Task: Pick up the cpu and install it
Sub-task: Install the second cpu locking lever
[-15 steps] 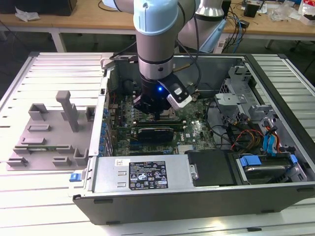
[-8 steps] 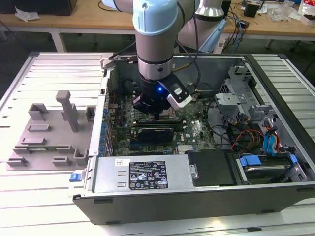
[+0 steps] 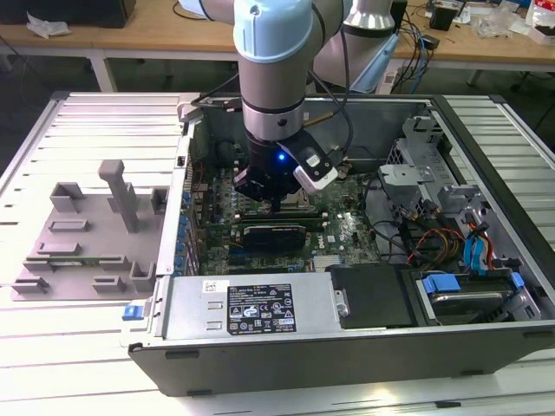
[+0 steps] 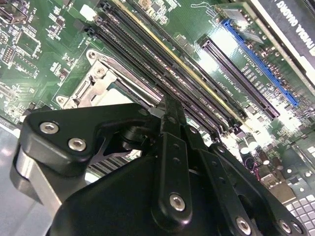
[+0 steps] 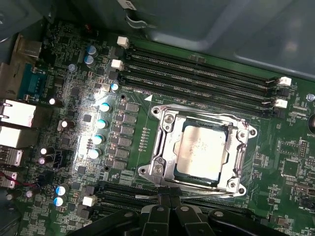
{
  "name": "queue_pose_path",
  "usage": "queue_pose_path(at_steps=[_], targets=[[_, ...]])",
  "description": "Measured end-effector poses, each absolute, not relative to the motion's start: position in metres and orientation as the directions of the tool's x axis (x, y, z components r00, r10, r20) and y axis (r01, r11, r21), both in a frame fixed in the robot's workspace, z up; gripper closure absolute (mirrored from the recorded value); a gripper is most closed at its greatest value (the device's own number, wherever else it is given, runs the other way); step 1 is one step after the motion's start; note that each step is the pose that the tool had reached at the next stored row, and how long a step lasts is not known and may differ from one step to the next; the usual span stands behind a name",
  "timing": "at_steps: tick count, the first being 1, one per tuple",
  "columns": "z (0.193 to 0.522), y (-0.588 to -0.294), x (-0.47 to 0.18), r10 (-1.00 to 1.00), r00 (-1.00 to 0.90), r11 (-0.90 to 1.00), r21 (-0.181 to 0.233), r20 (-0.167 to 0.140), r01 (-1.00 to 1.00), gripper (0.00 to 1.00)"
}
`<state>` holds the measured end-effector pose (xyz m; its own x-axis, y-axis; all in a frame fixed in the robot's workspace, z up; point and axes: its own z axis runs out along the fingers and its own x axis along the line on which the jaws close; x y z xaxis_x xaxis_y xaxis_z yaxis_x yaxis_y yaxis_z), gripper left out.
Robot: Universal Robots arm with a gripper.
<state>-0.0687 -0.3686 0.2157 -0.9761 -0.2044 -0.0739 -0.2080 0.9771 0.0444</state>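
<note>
From where I sit, the arm reaches down into the open computer case (image 3: 486, 260), and the gripper (image 3: 276, 206) hangs low over the green motherboard (image 3: 347, 232), just above the middle of the board in the exterior view. In the first wrist view I see the cpu (image 5: 203, 149) lying flat inside its metal socket frame (image 5: 165, 147), silvery top up, with the frame's sides around it; rows of black memory slots (image 5: 197, 73) run along one side of the socket and more run along the other, near the gripper's dark fingers (image 5: 170, 209). Those fingers look drawn together to a narrow tip, with nothing between them, and they are apart from the cpu. In the second wrist view the gripper's black linkage (image 4: 172, 162) covers much of the socket. A grey fixture block (image 3: 87, 234) sits on the tabletop (image 3: 52, 347) towards the exterior view's left of the case.
</note>
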Motion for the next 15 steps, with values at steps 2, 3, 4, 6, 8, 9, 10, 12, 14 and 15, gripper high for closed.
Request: queue_pose_path(at_steps=[2, 3, 4, 6, 8, 9, 10, 12, 14, 15], targets=[[0.2157, -0.3688, -0.0688, -0.204, -0.976, 0.977, 0.046, -0.074, -0.208, 0.89], [0.2157, -0.3690, -0.0687, -0.204, -0.976, 0.977, 0.047, -0.075, -0.208, 0.89], [0.2156, -0.3694, -0.0688, -0.204, -0.976, 0.977, 0.047, -0.075, -0.208, 0.89], [0.2157, -0.3704, -0.0690, -0.204, -0.976, 0.977, 0.048, -0.075, -0.208, 0.89], [0.2158, -0.3715, -0.0694, -0.204, -0.976, 0.977, 0.049, -0.076, -0.208, 0.89], [0.2159, -0.3722, -0.0697, -0.204, -0.976, 0.977, 0.050, -0.076, -0.208, 0.89], [0.2160, -0.3727, -0.0701, -0.204, -0.976, 0.977, 0.051, -0.077, -0.208, 0.89], [0.2160, -0.3729, -0.0729, -0.204, -0.975, 0.977, 0.052, -0.083, -0.209, 0.89], [0.2153, -0.3729, -0.0759, -0.203, -0.975, 0.976, 0.055, -0.088, -0.209, 0.89], [0.2148, -0.3729, -0.0779, -0.203, -0.975, 0.976, 0.058, -0.091, -0.209, 0.89]])
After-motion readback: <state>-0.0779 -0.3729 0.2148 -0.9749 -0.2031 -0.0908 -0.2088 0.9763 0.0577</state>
